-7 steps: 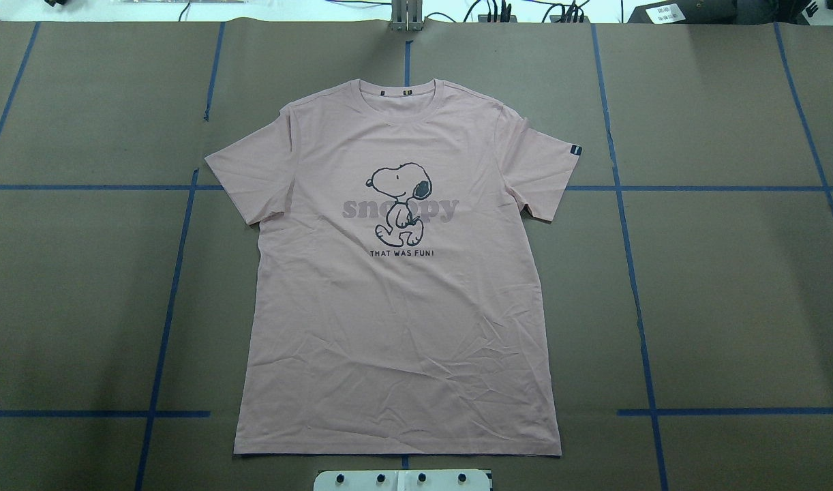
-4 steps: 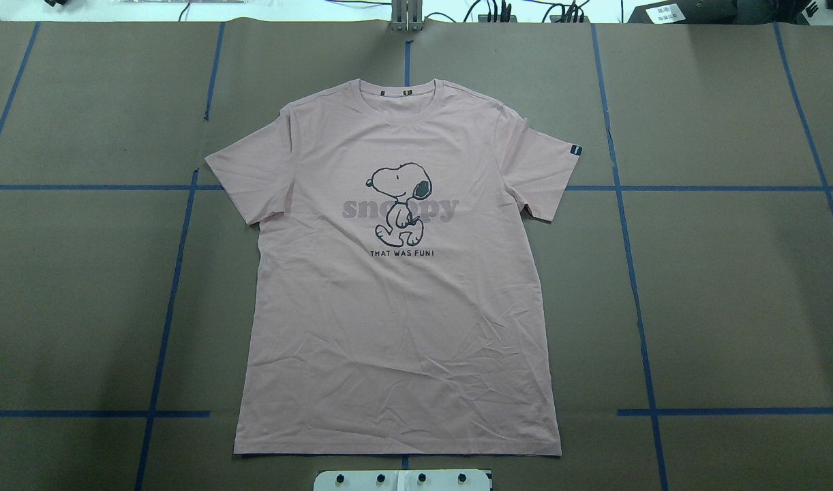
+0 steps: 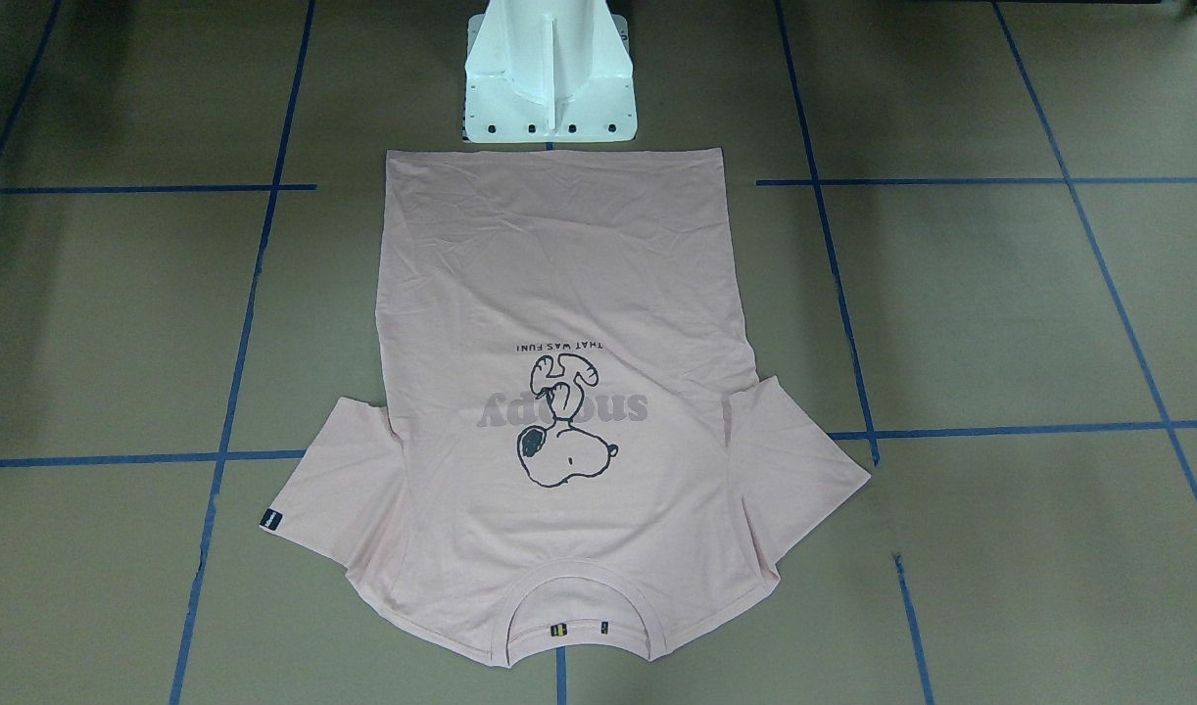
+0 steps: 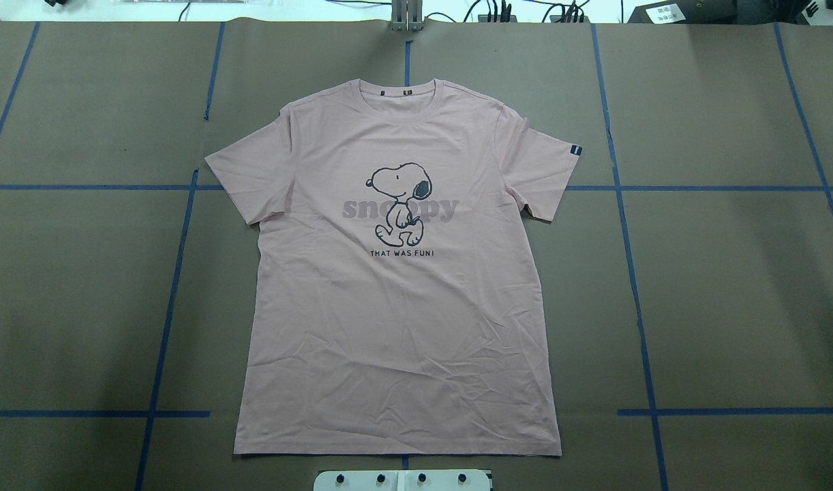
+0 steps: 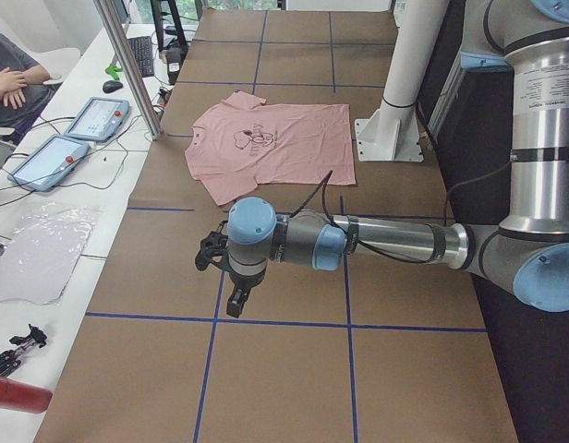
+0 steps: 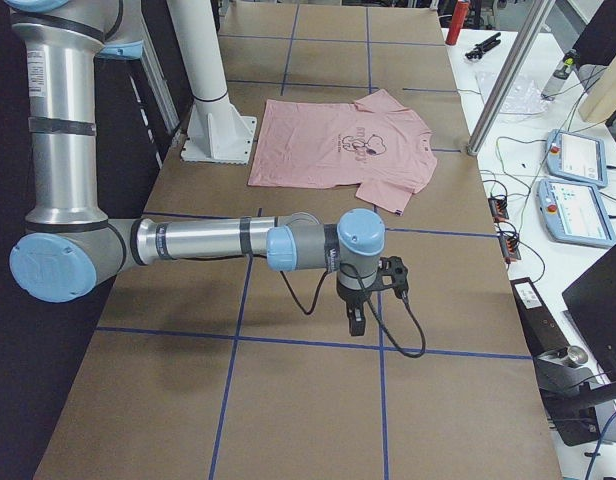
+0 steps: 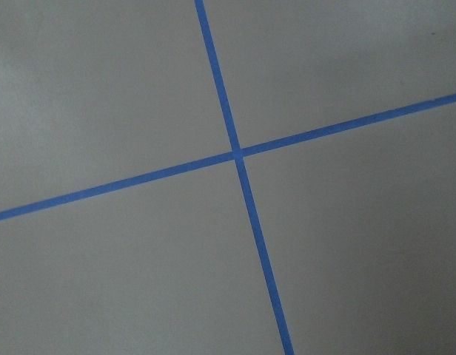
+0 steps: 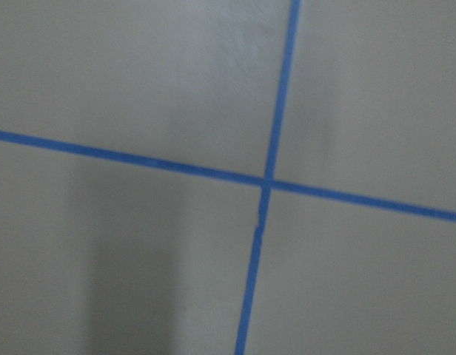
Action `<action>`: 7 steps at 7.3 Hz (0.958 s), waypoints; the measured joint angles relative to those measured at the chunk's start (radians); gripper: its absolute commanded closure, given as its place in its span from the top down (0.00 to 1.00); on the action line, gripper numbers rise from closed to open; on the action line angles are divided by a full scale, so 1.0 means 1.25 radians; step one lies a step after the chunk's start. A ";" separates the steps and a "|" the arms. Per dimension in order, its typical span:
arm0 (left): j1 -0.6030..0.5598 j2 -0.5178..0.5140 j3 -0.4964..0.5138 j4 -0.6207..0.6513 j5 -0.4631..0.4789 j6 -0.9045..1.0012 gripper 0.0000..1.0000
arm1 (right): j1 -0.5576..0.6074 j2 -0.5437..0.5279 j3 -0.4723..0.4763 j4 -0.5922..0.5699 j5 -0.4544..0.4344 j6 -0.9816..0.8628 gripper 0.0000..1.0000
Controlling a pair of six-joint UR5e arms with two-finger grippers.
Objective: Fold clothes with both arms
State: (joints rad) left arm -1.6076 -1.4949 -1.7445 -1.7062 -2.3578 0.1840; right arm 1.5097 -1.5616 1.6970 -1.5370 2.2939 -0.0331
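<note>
The pale pink T-shirt (image 4: 396,327) lies flat and face up in the middle of the brown table, with the Snoopy drawing (image 4: 399,203) up, the collar (image 4: 406,102) at the far side and both sleeves spread. It also shows in the front view (image 3: 559,264) and in both side views (image 5: 284,148) (image 6: 318,150). The left gripper (image 5: 236,300) hangs over bare table far to the shirt's left. The right gripper (image 6: 356,322) hangs over bare table far to its right. Each shows in one side view only, so I cannot tell whether it is open or shut. Both wrist views show only tape crossings.
Blue tape lines (image 4: 178,273) grid the table. The white pedestal base (image 3: 550,88) stands at the shirt's hem. A metal post (image 5: 127,65), control tablets (image 5: 95,118) and a seated person (image 5: 12,83) are beyond the far edge.
</note>
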 measured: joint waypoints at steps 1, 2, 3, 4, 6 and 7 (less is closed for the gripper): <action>0.000 -0.021 -0.002 -0.034 0.000 -0.001 1.00 | -0.018 0.045 -0.011 0.060 -0.001 0.006 1.00; 0.000 -0.054 0.000 -0.076 0.001 -0.002 1.00 | -0.025 0.073 -0.022 0.123 0.001 0.034 1.00; 0.001 -0.085 0.006 -0.143 0.002 -0.001 1.00 | -0.027 0.085 -0.026 0.158 0.005 0.073 1.00; 0.001 -0.122 0.029 -0.215 0.002 -0.006 1.00 | -0.028 0.091 -0.026 0.178 0.016 0.096 1.00; 0.007 -0.222 0.119 -0.316 -0.002 -0.100 1.00 | -0.029 0.117 -0.029 0.217 0.043 0.137 1.00; 0.022 -0.247 0.145 -0.382 -0.002 -0.163 1.00 | -0.037 0.144 -0.032 0.232 0.051 0.196 0.99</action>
State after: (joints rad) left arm -1.5799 -1.8031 -1.5630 -2.1841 -2.3604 -0.0203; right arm 1.4632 -1.3811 1.6564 -1.2465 2.3573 0.2123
